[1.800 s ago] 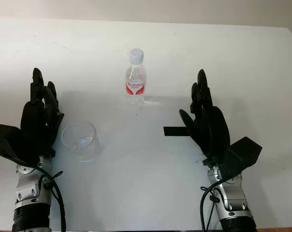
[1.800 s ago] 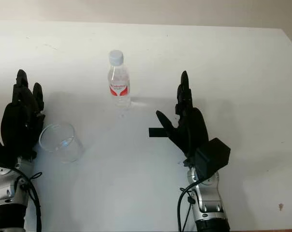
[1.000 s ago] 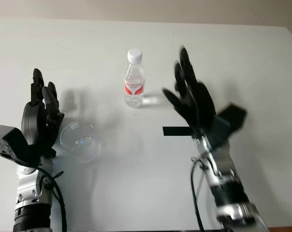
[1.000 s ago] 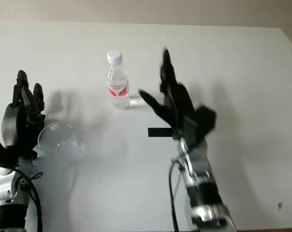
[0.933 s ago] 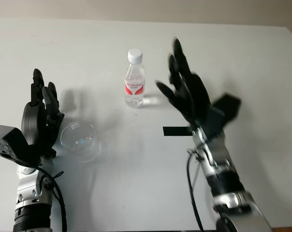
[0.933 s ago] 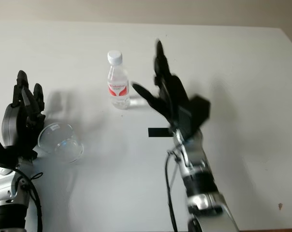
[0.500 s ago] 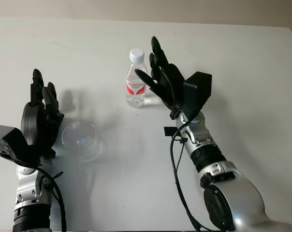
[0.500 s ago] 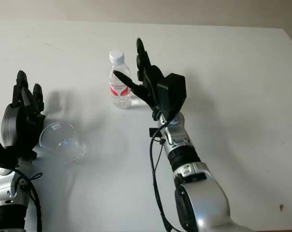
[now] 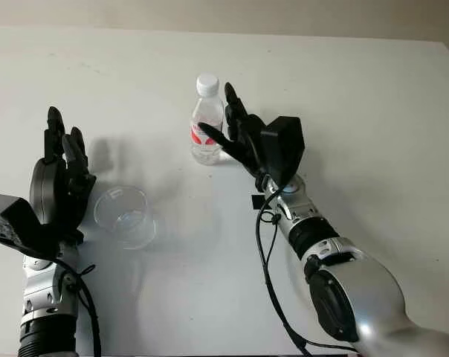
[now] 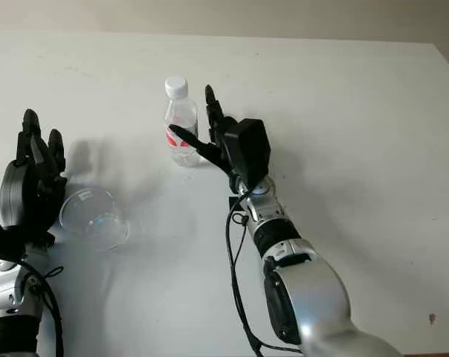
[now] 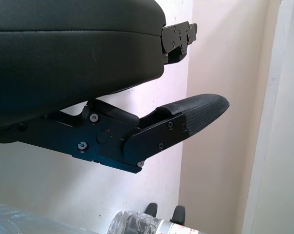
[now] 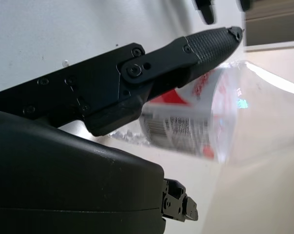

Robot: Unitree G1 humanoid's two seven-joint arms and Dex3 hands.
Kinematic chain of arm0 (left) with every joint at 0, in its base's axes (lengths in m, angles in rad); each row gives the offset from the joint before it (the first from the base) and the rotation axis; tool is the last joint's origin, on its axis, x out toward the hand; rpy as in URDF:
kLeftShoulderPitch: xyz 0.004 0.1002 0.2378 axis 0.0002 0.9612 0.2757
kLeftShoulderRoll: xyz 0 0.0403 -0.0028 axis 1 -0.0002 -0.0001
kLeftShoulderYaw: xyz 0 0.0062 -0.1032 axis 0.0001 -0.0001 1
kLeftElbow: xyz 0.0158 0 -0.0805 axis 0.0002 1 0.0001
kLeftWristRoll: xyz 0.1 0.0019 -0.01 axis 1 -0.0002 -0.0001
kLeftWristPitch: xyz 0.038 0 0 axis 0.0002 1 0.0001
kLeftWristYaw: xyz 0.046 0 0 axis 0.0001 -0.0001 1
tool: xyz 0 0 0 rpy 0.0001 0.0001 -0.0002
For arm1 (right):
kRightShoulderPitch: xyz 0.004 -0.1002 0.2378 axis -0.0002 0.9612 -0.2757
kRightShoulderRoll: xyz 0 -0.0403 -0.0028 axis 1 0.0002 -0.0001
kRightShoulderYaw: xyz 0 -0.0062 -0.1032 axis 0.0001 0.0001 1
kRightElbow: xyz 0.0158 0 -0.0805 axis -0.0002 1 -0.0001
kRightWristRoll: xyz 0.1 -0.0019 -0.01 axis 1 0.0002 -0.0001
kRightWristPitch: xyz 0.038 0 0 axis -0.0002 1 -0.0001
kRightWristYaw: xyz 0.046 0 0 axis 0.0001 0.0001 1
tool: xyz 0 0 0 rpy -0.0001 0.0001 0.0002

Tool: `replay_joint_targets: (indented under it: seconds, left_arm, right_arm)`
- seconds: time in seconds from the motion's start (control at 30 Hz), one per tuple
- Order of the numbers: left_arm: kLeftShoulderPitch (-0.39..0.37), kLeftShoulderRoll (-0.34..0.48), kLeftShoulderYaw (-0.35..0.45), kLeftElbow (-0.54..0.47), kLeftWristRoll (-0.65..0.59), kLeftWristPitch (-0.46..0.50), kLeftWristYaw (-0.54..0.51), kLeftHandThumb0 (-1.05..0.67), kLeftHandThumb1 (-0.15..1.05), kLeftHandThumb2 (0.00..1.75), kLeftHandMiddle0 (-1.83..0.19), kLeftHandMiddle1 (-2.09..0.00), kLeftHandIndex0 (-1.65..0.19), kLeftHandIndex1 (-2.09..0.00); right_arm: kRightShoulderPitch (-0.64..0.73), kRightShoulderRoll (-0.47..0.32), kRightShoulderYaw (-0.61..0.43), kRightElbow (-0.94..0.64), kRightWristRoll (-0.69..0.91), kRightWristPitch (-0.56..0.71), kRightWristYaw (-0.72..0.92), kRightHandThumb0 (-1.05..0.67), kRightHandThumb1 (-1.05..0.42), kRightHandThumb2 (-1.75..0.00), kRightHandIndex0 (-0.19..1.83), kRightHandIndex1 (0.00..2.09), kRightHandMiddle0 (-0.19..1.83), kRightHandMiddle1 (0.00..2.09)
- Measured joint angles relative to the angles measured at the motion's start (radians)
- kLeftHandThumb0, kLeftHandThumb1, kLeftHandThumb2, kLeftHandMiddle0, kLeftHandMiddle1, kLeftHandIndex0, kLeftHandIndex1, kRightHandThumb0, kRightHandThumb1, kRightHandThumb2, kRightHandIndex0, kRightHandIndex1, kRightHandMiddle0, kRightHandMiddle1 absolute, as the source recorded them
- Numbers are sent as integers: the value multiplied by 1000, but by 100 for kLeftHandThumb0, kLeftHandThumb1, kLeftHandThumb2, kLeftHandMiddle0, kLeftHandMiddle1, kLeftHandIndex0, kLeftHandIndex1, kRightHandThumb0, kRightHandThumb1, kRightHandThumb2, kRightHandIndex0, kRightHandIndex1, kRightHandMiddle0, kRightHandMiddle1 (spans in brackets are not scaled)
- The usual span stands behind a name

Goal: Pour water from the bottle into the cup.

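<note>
The white table point(image 9: 373, 111) spanned the whole frame. Right arm point(image 9: 314, 238) reached diagonally from the lower right toward upper centre. Right hand point(image 9: 236, 137) was open, just beside the bottle point(image 9: 207, 123), thumb across its front; contact could not be told. Left hand point(image 9: 57, 182) was open, upright at the left edge, beside the clear cup point(image 9: 124, 216). The bottle stood upright at upper centre, white cap, red label; its writing was unreadable.

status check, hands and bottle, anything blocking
Right hand open beside bottle, no grasp yet. Left hand open by cup. Bottle upright, capped. Nothing blocking.
</note>
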Motion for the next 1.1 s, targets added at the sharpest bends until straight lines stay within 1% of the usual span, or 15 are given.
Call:
replay_joint_targets:
  seconds: [0.2, 0.4, 0.47, 0.53, 0.6, 0.63, 0.67, 0.7, 0.73, 0.77, 0.83, 0.87, 0.97, 1.0, 1.1]
  left_arm:
    - [0, 2, 0, -3, 7, 4, 2, -70, 105, 80, 14, -5, 19, -3]
    - [0, 2, -3, -3, 13, 6, 9, -70, 105, 80, 13, -5, 19, -4]
    - [0, 2, -3, -4, 13, 6, 10, -70, 105, 80, 13, -5, 19, -4]
    - [0, 2, -3, -4, 12, 6, 9, -70, 105, 79, 13, -5, 19, -3]
    - [0, 2, -3, -4, 11, 6, 9, -70, 105, 78, 13, -6, 18, -4]
    - [0, 2, -3, -4, 11, 5, 9, -70, 105, 78, 13, -6, 18, -4]
    - [0, 2, -2, -4, 10, 5, 9, -70, 105, 78, 13, -6, 18, -4]
    - [0, 2, -2, -4, 10, 4, 9, -69, 105, 79, 12, -6, 18, -4]
    - [0, 2, -2, -5, 10, 4, 10, -69, 105, 79, 12, -6, 18, -4]
    - [0, 2, -2, -5, 10, 4, 10, -69, 105, 79, 12, -6, 18, -4]
    - [2, 2, 0, -8, 9, 4, 12, -70, 105, 79, 13, -5, 19, -4]
    - [2, 2, 0, -8, 9, 4, 14, -70, 105, 78, 13, -5, 19, -4]
    - [4, -3, 0, -13, 9, 4, 22, -70, 105, 78, 12, -6, 19, -4]
    - [4, -5, 0, -15, 9, 4, 25, -70, 105, 78, 12, -6, 19, -4]
    - [4, -10, 0, -17, 9, 3, 32, -69, 105, 78, 13, -5, 19, -4]
  right_arm:
    - [-30, 6, 34, 26, -57, -23, -27, -105, -104, -6, -19, 0, -19, 0]
    - [-72, 20, 38, 49, -72, -25, -44, -104, -103, -5, -19, 0, -19, 0]
    - [-92, 27, 27, 58, -60, -24, -41, -99, -99, -4, -19, 0, -19, 0]
    - [-117, 40, -14, 67, -10, 0, -17, -92, -95, -3, -19, 0, -19, 0]
    - [-142, 56, -69, 77, 55, 46, 0, -74, -91, -3, -14, 3, -10, 5]
    - [-150, 62, -92, 81, 79, 68, -3, -65, -90, -3, -4, 8, -1, 10]
    - [-157, 66, -116, 87, 102, 90, -8, -53, -89, -4, 0, 36, 5, 37]
    - [-165, 70, -139, 93, 124, 112, -19, -41, -89, -5, -11, 109, -6, 110]
    - [-171, 73, -159, 100, 142, 134, -32, -36, -91, -5, -13, 154, -12, 156]
    - [-175, 74, -170, 106, 150, 149, -41, -31, -93, -6, -3, 187, -4, 188]
    - [-176, 73, -179, 112, 149, 167, -51, -28, -96, -6, 19, 203, 15, 204]
    - [-177, 72, -179, 112, 146, 174, -48, -26, -97, -6, 33, 207, 26, 207]
    - [-182, 60, -159, 114, 117, 189, 22, -27, -99, -6, 54, 209, 45, 209]
    - [-183, 55, -147, 114, 103, 190, 52, -28, -100, -6, 56, 209, 47, 209]
    - [-190, 50, -110, 114, 60, 190, 128, -28, -99, -5, 50, 209, 41, 209]
